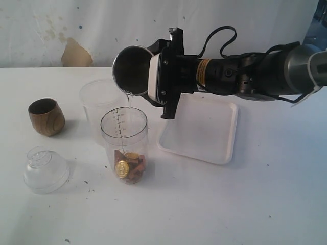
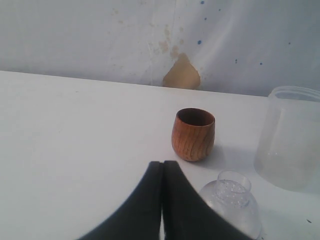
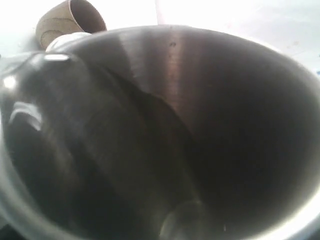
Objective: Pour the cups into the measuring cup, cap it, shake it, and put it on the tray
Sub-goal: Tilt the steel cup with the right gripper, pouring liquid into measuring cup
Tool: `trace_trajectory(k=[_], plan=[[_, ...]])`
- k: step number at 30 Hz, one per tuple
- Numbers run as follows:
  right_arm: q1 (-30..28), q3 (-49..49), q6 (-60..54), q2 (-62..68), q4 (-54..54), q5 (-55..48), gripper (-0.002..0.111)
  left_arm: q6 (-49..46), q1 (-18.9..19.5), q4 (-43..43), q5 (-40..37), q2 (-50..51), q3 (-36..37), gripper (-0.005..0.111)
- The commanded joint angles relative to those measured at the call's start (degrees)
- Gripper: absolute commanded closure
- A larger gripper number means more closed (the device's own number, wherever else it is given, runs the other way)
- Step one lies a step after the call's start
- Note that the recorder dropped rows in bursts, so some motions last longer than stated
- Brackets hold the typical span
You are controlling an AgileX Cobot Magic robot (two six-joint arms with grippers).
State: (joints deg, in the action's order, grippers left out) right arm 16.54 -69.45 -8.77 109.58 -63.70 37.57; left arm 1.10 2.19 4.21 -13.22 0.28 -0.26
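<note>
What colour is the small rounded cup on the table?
Brown, with a streaky wood grain; the wooden cup shows best in the left wrist view.

Pretty sure this is looking like a robot lab test bench, not anyone's kitchen. A bare white table (image 1: pixel 230 204) is carrying everything. A scuffed white wall (image 1: pixel 230 15) is running along its far edge, showing a brown patch (image 1: pixel 75 53) and blue specks (image 2: pixel 199 42). A black robot arm (image 1: pixel 240 74) is hanging over the table holding a steel tumbler (image 1: pixel 132 69), with a wooden cup (image 1: pixel 46 116) and white tray (image 1: pixel 204 132) sitting out like props.
</note>
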Motion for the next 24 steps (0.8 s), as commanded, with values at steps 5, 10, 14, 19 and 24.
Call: trace_trajectory(k=[5,10,14,19,24], plan=[[0.1,-0.7,-2.8,-0.8,0.8,2.4,0.108,0.2,-0.1,-0.2,-0.1,-0.3,0.3,0.106],[0.1,-0.7,-4.3,-0.8,0.8,2.4,0.108,0.2,-0.1,-0.2,-0.1,-0.3,0.3,0.106],[0.1,-0.7,-6.4,-0.8,0.8,2.4,0.108,0.2,-0.1,-0.2,-0.1,-0.3,0.3,0.106],[0.1,-0.7,-8.2,-0.8,0.8,2.4,0.108,0.2,-0.1,-0.2,-0.1,-0.3,0.3,0.106],[0.1,-0.7,-10.4,-0.8,0.8,2.4,0.108,0.2,-0.1,-0.2,-0.1,-0.3,0.3,0.106]])
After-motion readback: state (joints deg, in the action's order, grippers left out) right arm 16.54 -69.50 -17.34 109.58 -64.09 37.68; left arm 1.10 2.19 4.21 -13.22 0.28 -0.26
